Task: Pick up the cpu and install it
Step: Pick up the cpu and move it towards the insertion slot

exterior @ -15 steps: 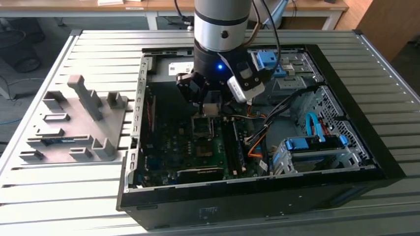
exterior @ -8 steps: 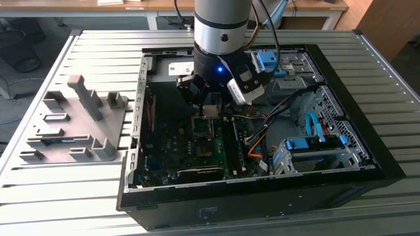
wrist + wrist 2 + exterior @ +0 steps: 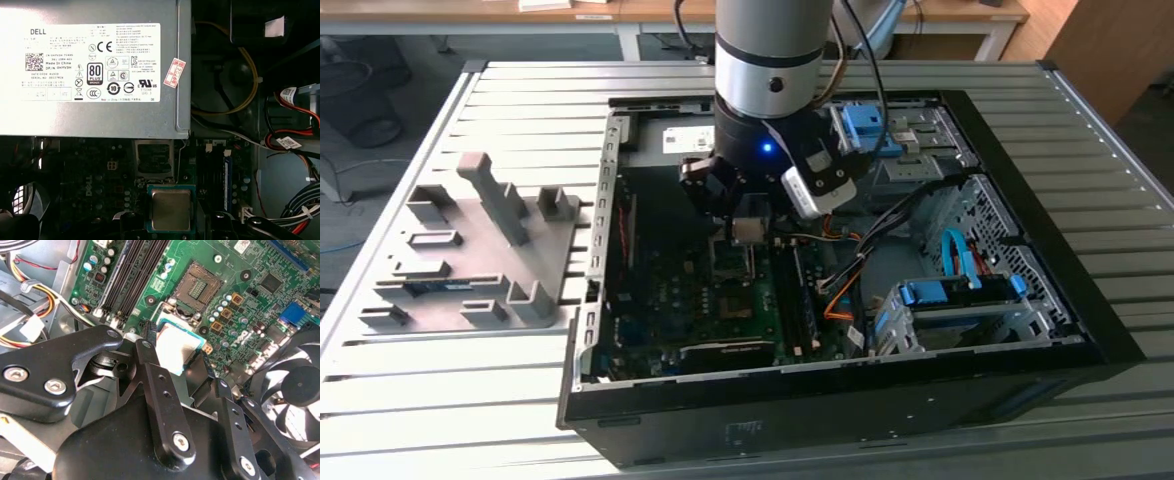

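Jaws clamp the cpu (image 3: 171,209) by opposite edges, level, metal top upward, edges square with the nearby motherboard socket (image 3: 197,287).

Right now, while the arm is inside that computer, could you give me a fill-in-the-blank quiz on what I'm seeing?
1. The gripper is ___ on the cpu.
2. The socket on the motherboard is ___.
3. The label on the grey box is ___ in colour.
Missing words: shut; empty; white.
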`<state>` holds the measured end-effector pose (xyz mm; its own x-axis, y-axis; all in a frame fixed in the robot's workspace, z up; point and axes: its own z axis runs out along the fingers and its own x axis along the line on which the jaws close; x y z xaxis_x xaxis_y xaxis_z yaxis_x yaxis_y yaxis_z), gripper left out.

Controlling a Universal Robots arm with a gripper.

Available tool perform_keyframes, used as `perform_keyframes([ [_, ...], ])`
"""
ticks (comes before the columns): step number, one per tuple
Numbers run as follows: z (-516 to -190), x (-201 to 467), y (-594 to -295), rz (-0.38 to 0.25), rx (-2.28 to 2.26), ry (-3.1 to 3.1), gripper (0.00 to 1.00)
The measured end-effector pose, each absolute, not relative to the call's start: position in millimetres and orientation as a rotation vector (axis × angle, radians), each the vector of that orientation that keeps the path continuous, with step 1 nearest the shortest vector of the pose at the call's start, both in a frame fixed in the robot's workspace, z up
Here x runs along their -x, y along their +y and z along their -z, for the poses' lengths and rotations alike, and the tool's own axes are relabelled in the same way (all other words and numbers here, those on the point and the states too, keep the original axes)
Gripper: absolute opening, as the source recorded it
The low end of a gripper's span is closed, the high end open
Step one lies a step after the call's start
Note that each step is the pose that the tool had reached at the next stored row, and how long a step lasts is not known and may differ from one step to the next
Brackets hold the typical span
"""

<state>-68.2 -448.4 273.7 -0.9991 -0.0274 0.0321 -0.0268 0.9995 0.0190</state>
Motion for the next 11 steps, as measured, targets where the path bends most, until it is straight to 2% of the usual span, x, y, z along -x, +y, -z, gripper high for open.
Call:
perform_keyframes([
  [11,-266.9,68.2,-460.7,0.029,-0.042,-3.109,0.47],
])
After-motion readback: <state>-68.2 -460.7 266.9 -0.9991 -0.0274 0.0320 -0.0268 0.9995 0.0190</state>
